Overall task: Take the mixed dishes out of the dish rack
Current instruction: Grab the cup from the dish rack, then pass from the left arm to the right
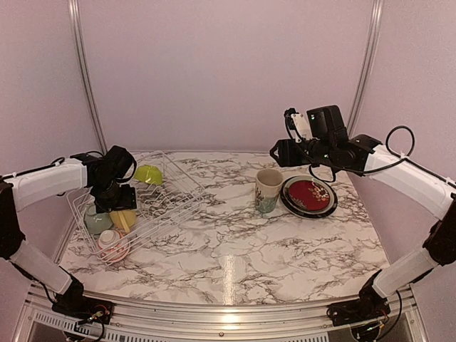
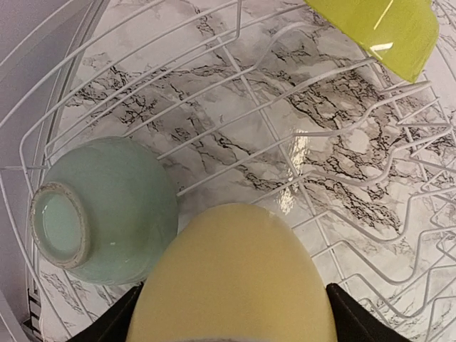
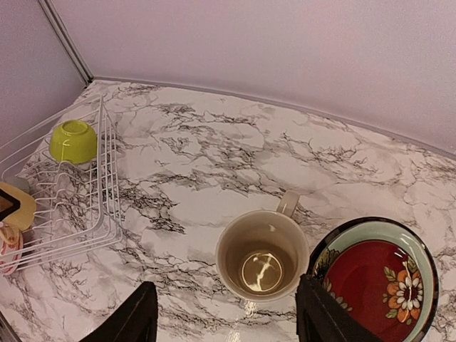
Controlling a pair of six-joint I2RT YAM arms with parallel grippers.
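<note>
beige mug (image 3: 262,266), red patterned plate (image 3: 378,286), dish rack (image 3: 109,179)

A white marble-patterned tabletop (image 1: 235,242) (grey veins throughout) sits within pale lilac walls (image 1: 228,71) edged by metal rails (image 1: 84,78).

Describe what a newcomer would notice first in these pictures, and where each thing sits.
The white wire dish rack at the left of the marble table stands out, a lime-green bowl at its far end. The left end effector straddles a yellow mug inside it. On the right, a beige mug stands beside a red floral plate.
</note>
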